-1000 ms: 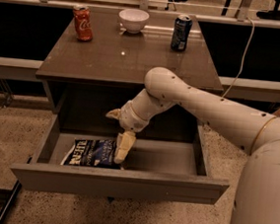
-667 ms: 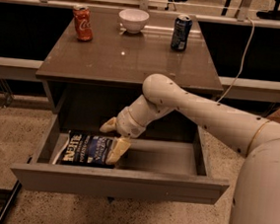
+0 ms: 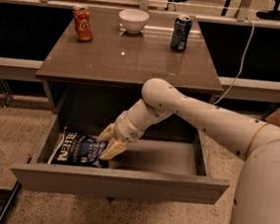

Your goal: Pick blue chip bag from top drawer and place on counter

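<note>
— Blue bag (image 3: pixel 79 149)?
— Flat in the drawer (image 3: pixel 123 182), left end.
— And the gripper (image 3: pixel 110 142)?
— At its right edge, jaws apart, seemingly straddling it, ready to lift it to the counter (image 3: pixel 130 58).

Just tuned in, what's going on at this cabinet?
The arm reaches down into the open top drawer, with the gripper at the right end of the blue chip bag. The bag lies flat in the drawer's left part, not yet lifted. The counter holds a red can, a bowl and a blue can.
</note>
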Controlling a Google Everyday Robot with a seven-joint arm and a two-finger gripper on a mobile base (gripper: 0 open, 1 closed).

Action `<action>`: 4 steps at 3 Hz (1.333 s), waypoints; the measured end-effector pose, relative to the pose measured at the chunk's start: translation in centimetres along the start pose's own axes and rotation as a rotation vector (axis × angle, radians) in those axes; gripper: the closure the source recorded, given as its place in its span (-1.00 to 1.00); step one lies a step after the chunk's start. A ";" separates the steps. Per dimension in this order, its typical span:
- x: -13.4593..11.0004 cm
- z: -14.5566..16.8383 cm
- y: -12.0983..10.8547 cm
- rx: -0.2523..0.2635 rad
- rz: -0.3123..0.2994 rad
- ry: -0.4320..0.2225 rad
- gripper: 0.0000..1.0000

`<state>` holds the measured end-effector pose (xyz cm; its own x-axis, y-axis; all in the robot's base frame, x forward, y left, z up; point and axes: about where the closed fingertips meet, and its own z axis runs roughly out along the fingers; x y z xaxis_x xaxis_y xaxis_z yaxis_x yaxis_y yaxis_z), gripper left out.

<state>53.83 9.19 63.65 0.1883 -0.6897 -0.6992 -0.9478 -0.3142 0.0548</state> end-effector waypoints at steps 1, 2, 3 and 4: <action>-0.7 -1.4 0.1 0.035 -0.004 -0.005 0.92; -1.7 -4.8 0.4 0.093 -0.010 0.012 1.00; -2.6 -8.1 1.0 0.150 -0.006 0.026 1.00; -4.0 -13.2 2.2 0.217 -0.002 0.038 1.00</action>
<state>54.43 2.64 75.96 0.1963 -0.7148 -0.6712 -0.9797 -0.1709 -0.1046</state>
